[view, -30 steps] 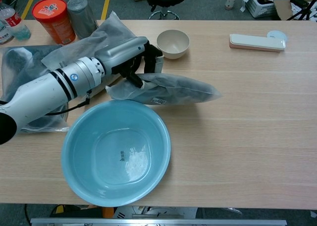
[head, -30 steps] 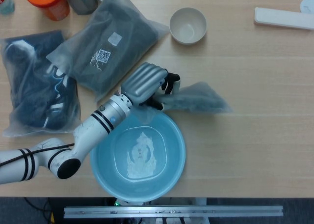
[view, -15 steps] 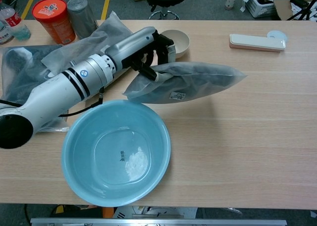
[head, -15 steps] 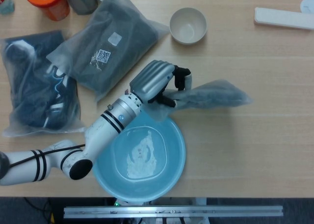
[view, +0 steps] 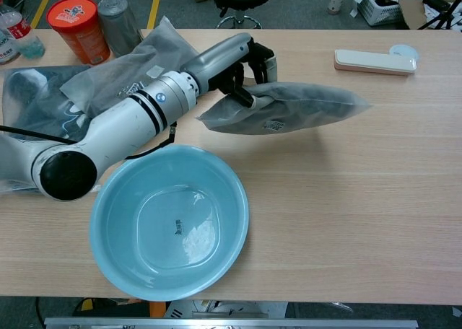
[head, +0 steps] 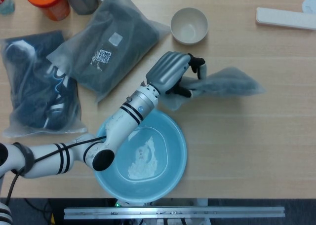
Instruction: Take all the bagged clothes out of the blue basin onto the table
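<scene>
Partly hidden, perhaps, hand (view: pixel 242 62) gripping bag (view: pixel 303 109)

Bag carried clear of the basin.
The left hand (head: pixel 174 76) has moved up and rightward with the grey bag (head: pixel 224 83) (gripped at its near end), now clear of the basin (head: pixel 170 163) rim, above bare tabletop.

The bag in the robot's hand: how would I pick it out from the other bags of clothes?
Start at the blue basin near the table's front edge and follow the white arm up to the left hand. The grey bagged garment it grips juts out to the right, lifted off the wood. The other two bags lie flat at the table's far left.
</scene>
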### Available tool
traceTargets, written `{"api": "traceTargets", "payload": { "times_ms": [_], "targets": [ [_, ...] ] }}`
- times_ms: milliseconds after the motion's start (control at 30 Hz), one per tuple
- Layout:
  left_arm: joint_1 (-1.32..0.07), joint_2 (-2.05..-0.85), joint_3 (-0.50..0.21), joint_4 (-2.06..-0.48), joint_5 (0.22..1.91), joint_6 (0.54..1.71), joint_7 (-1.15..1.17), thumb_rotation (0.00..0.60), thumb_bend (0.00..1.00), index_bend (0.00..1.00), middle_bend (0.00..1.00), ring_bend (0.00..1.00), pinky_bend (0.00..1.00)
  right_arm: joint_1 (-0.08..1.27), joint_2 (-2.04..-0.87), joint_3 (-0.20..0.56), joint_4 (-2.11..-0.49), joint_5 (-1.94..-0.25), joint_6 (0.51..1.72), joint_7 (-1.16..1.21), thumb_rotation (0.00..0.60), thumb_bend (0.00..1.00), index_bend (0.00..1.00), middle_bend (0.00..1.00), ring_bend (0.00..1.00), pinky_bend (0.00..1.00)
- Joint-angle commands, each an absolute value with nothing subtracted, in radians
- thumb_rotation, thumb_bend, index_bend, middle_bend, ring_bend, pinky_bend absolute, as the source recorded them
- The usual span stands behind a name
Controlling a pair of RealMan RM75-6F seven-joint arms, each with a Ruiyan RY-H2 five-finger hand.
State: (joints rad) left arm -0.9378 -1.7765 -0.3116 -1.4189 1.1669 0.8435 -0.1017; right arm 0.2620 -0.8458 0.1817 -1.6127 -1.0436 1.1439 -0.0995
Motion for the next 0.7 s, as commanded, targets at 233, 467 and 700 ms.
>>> {"api": "traceTargets", "payload": {
  "times_ms": [233,467,700],
  "targets": [
    [-0.939,-1.696,-0.284,-1.434,1.135,0.829,0.002,0.6,0.16,0.0,0.0,0.0,0.02,0.26,-0.843,0.184,-1.611,-1.042,1.146,-0.096,0.6,0.25,0.37,0.51,0.38,0.52],
    [-0.874,-1.539,-0.229,-1.528,1.163,0.877,0.069,0.6,0.16,0.0,0.0,0.0,0.02,0.262,-0.847,0.182,-1.619,-1.056,1.147,-0.097,0.6,0.25,0.37,0.51,0.38,0.52],
    [-0.763,-1.386,-0.172,-1.622,1.211,0.982,0.062,0.6,0.16,0.01,0.0,0.0,0.02,0.263,-0.852,0.179,-1.632,-1.071,1.156,-0.105,0.6,0.25,0.37,0.51,0.38,0.52]
  ]
}}
